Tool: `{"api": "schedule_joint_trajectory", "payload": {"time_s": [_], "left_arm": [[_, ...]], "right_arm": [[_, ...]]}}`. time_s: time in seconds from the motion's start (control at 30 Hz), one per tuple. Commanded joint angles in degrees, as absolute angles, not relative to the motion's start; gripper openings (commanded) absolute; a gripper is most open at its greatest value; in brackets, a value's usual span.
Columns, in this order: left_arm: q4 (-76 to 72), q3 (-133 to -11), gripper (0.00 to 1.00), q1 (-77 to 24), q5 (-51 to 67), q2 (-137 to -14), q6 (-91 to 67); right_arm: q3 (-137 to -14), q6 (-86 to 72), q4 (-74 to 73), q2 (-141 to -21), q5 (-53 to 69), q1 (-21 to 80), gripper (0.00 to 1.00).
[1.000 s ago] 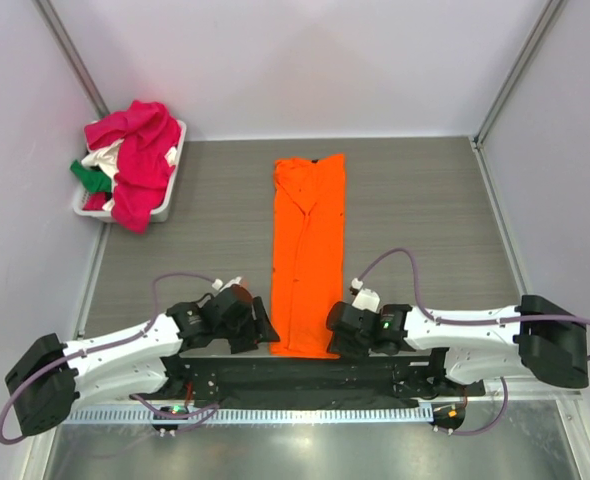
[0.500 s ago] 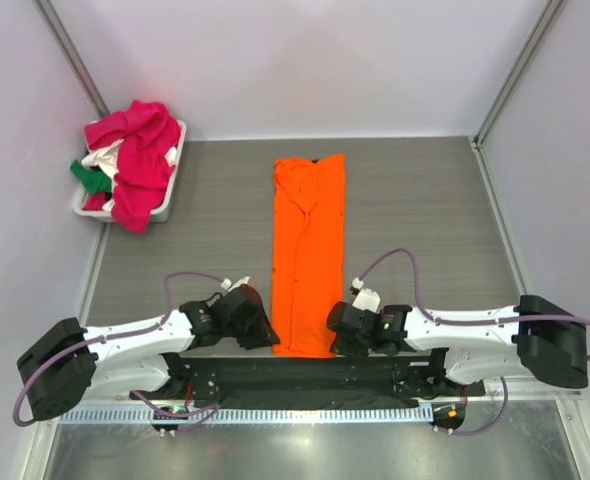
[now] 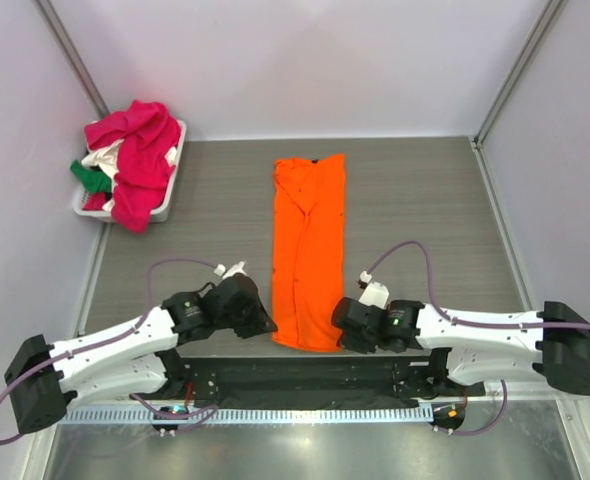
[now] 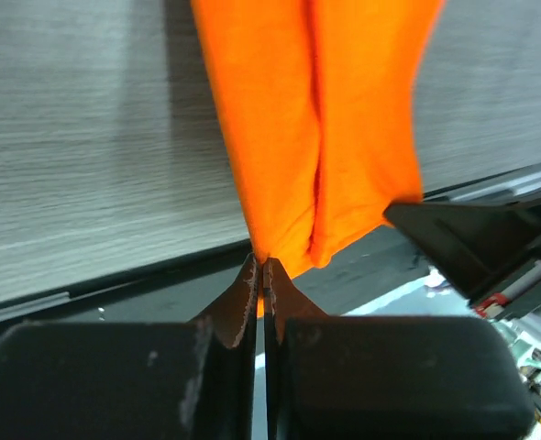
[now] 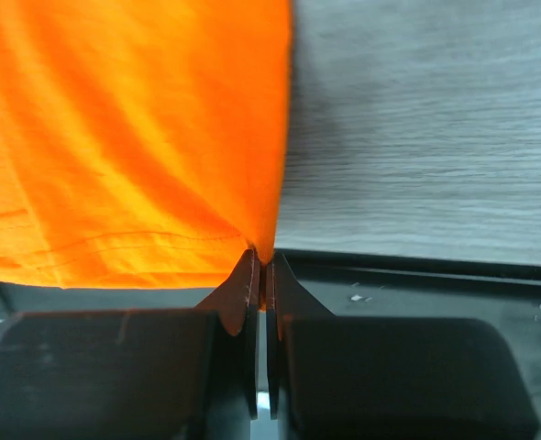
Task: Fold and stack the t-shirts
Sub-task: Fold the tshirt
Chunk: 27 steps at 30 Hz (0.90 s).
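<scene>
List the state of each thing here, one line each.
Orange shirt: folded into a long strip, near end lifted off the table, near corners pinched.
Left gripper: shut on the shirt's near left corner.
Right gripper: shut on its near right corner.
Basket: upright, heaped with shirts.
Pink shirt: crumpled, draped over the basket's rim.

Grey wood-grain counter (image 3: 425, 220) lay before me, orange t-shirt (image 3: 310, 240) stretched in a long strip down its middle, white basket (image 3: 168, 195) at its far-left corner.

The top view looks down from behind on the whole grey wood-grain table (image 3: 425, 220). Both wrist views sit close, facing far, sharing the near edge of the bright orange cotton t-shirt (image 4: 344, 110).
</scene>
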<state>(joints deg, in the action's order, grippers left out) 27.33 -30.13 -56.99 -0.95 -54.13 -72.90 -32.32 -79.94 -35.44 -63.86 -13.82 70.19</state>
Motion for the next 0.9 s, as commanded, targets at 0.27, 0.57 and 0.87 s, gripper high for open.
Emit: {"api": "schedule_joint_trajectory", "payload": {"time_s": [0.27, 0.57, 0.87], "left_arm": [[44.82, -52.63, 0.0, -53.02, -11.95, -62.73, -62.85], [43.16, -70.3, 0.0, -38.42, -4.14, -79.17, -51.26], [43.42, -86.3, 0.0, -32.17, -0.26, -99.3, -46.58]], "right_arm": [[-54.64, -71.03, -50.98, -65.9, -25.84, 63.65, 0.01], [-70.21, -51.71, -50.36, -78.65, -24.35, 46.15, 0.01], [-78.39, -43.07, -45.8, -92.35, -20.4, 35.96, 0.01]]}}
